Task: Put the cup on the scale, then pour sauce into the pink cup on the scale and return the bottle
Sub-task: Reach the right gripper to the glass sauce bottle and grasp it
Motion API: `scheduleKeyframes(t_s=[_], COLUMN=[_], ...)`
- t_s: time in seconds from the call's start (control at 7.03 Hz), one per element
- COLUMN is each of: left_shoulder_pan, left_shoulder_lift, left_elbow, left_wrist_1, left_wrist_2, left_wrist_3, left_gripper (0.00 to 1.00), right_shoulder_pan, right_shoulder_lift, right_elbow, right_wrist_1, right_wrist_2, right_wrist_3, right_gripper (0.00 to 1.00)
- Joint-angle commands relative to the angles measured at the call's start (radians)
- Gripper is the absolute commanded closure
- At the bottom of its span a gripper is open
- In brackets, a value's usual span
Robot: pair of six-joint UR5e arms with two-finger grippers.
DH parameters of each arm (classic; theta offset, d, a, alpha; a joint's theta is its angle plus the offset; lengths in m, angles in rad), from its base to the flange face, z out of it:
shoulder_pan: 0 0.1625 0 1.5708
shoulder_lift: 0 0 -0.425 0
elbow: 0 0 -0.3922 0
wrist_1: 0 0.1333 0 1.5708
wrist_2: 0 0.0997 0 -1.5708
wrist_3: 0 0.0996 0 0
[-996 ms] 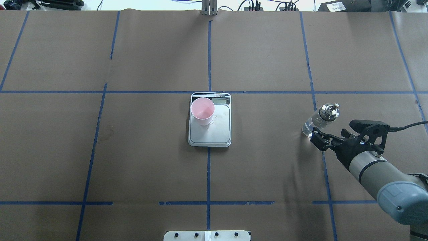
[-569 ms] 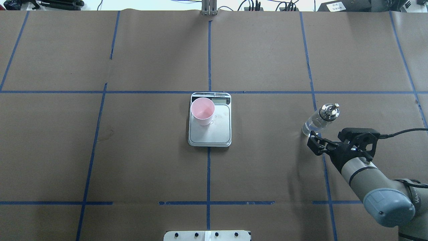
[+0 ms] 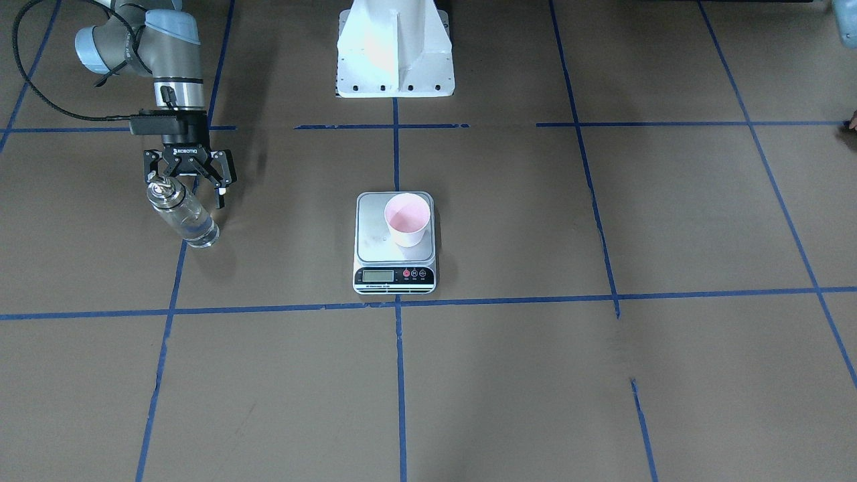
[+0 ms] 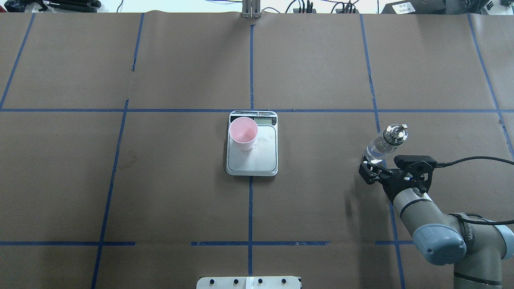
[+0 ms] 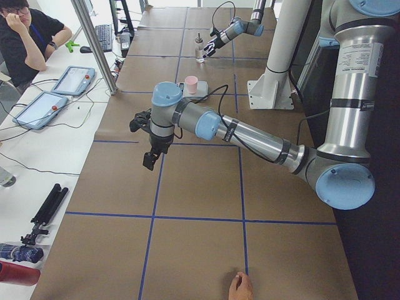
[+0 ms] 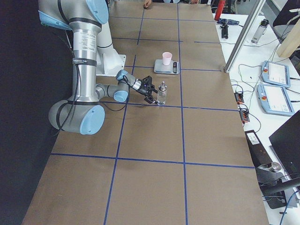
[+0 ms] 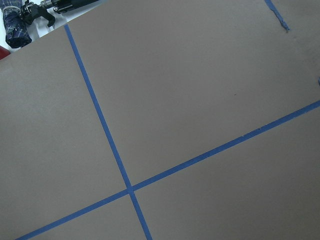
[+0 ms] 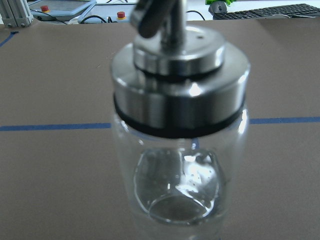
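The right end effector point(image 3: 187, 184) is wide open, holding nothing, just beside the upright bottle point(image 3: 184, 217) on the brown paper bench point(image 3: 669, 214) with blue tape lines point(image 3: 400, 375). The cup point(image 3: 406, 219) sits on the scale point(image 3: 371, 231). I cannot tell if the left end effector point(image 5: 149, 159) is open.

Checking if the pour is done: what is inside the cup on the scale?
The cup shows only its pale pink inner wall and floor; no liquid discernible, though a clear one could escape notice. Its near wall hides some floor.
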Motion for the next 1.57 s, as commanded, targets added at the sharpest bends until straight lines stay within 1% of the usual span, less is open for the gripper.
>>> scheduleKeyframes(t_s=[0.0, 0.14, 0.85, 1.28, 1.42], left_shoulder_pan=[0.000, 0.000, 0.000, 0.000, 0.000], left_shoulder_lift=[0.003, 0.003, 0.003, 0.003, 0.003], left_elbow=[0.000, 0.000, 0.000, 0.000, 0.000], left_wrist_1=[0.000, 0.000, 0.000, 0.000, 0.000], left_wrist_2=[0.000, 0.000, 0.000, 0.000, 0.000], left_wrist_3=[0.000, 0.000, 0.000, 0.000, 0.000], left_gripper=[0.00, 0.00, 0.00, 0.00, 0.00], right_shoulder_pan=[-0.006, -0.005, 0.000, -0.001, -0.001], right_shoulder_lift=[0.009, 0.041, 0.044, 0.046, 0.048], right_elbow=[-0.118, -0.128, -0.120, -0.120, -0.120], right_wrist_1=[0.147, 0.160, 0.163, 0.163, 0.165], right_wrist_2=[-0.048, -0.069, -0.149, -0.166, -0.166], right_wrist_3=[-0.010, -0.014, -0.060, -0.069, -0.068], right_gripper=[0.00, 0.00, 0.00, 0.00, 0.13])
